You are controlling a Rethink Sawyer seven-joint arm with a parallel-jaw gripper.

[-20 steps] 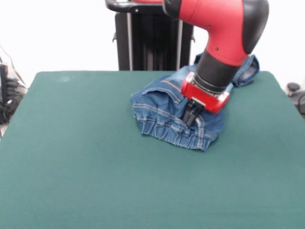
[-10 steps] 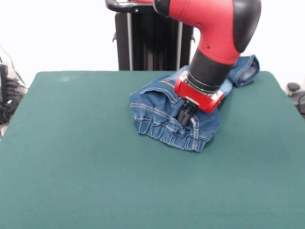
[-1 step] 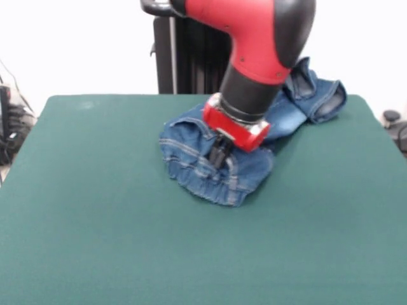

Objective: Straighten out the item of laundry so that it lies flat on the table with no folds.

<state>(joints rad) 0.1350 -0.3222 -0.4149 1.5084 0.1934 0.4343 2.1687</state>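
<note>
We saw the big dark green felt-covered table [image 3: 95,222] with the small pair of blue denim jeans [image 3: 191,159] bunched up toward its far side, right of the middle, one leg trailing off to the far right corner. The red and black arm's black gripper [image 3: 219,154] was pinching a fold of the waistband.

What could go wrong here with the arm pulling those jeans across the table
The gripper sits in a bunched heap of the jeans, so dragging may shift the pile without opening its folds. One leg lies at the table's far edge, where it could slip off or catch.
</note>
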